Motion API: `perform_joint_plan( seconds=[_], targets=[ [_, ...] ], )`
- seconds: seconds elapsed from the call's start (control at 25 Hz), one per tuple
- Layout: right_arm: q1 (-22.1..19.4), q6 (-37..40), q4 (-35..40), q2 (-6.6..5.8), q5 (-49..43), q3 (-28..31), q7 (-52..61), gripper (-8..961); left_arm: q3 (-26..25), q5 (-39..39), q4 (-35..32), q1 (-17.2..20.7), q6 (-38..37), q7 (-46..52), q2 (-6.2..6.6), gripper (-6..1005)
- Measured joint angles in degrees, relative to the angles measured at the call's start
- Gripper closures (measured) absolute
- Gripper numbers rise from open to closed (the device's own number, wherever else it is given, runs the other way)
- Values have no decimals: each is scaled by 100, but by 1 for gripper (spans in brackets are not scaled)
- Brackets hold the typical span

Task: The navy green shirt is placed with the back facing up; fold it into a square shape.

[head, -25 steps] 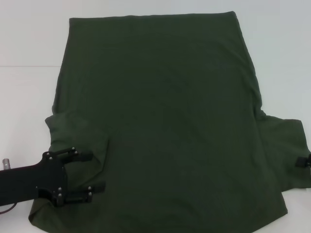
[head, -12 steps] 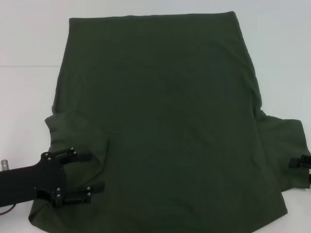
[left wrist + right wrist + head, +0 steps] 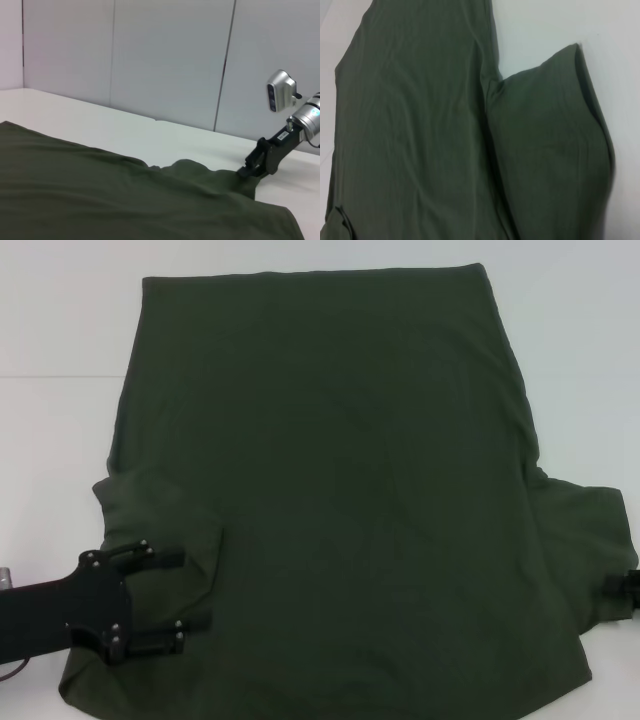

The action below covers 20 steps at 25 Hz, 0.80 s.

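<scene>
The navy green shirt (image 3: 340, 500) covers most of the surface (image 3: 60, 330) — bare white margins lie along its far edge and both sides. The left hand (image 3: 195, 590) sits over the left sleeve; the right hand (image 3: 625, 585) stands at the right sleeve's edge.

This looks like a robot lab or test cell, not a home. The work surface is a bare white table (image 3: 60, 330), matte and unmarked, with a faint seam at about 9 o'clock in the head view. Behind it, in the left wrist view, stands a wall (image 3: 165, 60) of plain pale grey panels split by thin vertical joints (like partition boards). A small silver camera unit (image 3: 280, 90) sits on a robot arm at 3 o'clock there.
</scene>
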State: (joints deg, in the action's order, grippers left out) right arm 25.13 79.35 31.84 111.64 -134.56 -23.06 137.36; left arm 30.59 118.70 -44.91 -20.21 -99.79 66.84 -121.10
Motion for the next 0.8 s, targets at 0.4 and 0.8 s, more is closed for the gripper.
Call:
perform_joint_plan(
  seconds=[0.4,0.8],
  targets=[
    [2,-3,-3,-13,1,3,53,811,-36,-54,16,0,-8,-10,0,165],
    [-93,42,185,-56,29,101,25,931,-180,-60,30,-14,-19,-12,0,164]
  ],
)
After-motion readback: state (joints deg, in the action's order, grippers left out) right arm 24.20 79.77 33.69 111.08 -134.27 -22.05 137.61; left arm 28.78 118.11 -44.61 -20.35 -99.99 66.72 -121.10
